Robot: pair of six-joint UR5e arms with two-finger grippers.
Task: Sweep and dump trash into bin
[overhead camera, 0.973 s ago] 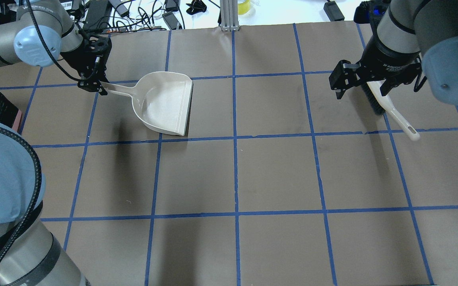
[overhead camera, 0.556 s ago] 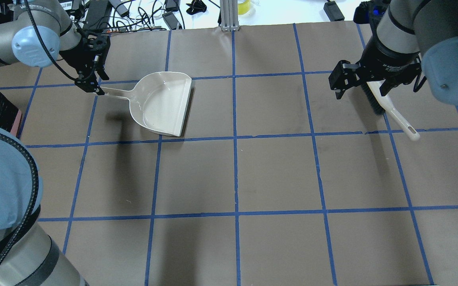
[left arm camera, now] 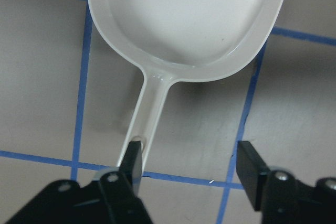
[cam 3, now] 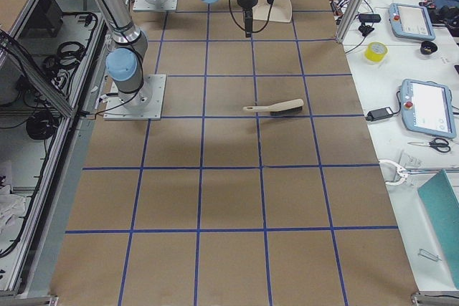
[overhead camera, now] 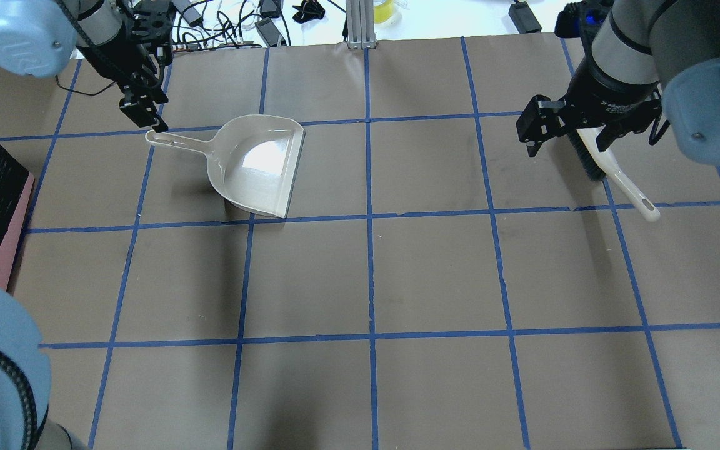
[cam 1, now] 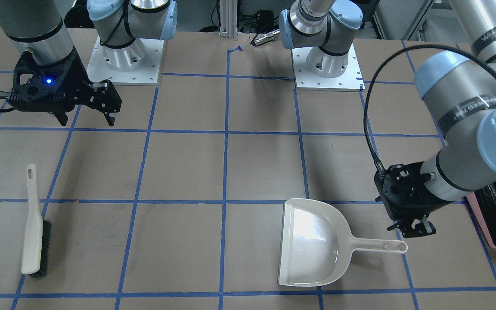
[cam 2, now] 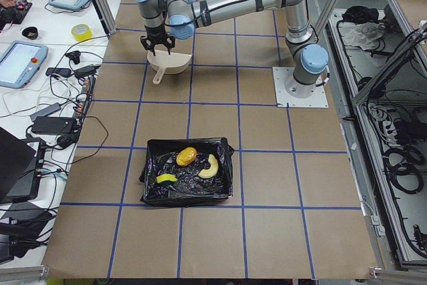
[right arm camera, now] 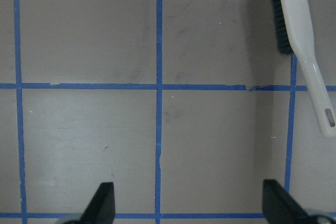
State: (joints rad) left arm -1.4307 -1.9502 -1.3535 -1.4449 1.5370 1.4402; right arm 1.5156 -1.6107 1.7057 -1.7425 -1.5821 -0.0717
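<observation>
Brown paper crossed by blue tape covered the worktop (overhead camera: pixel 435 275). In the overhead view the off-white dustpan (overhead camera: pixel 260 165) lay flat left of centre in the upper part of the frame, with its handle pointing toward the left edge. The left claw (overhead camera: pixel 147 117) hung at the handle's tip with its jaws spread. In the wrist view one finger (left arm camera: pixel 134 161) stood over the handle's end and the other well off to the side, with nothing gripped between them; whether the finger touched the handle could not be told. At upper right the right claw (overhead camera: pixel 569 142) hovered with its jaws wide apart, holding nothing. The brush (overhead camera: pixel 616 175) lay on the paper partly beneath it, bristle end hidden and handle running toward lower right. The bin (overhead camera: pixel 15 237) — pink-sided, lined with crinkled black plastic — sat at the left edge of the overhead frame, well apart from the dustpan. In the left-side view all three pieces of trash lay inside it — the amber lump (cam 2: pixel 186 156), the curved tan piece (cam 2: pixel 211 167) to its lower right, and the yellow wedge (cam 2: pixel 166 179) toward the bin's lower left.
</observation>
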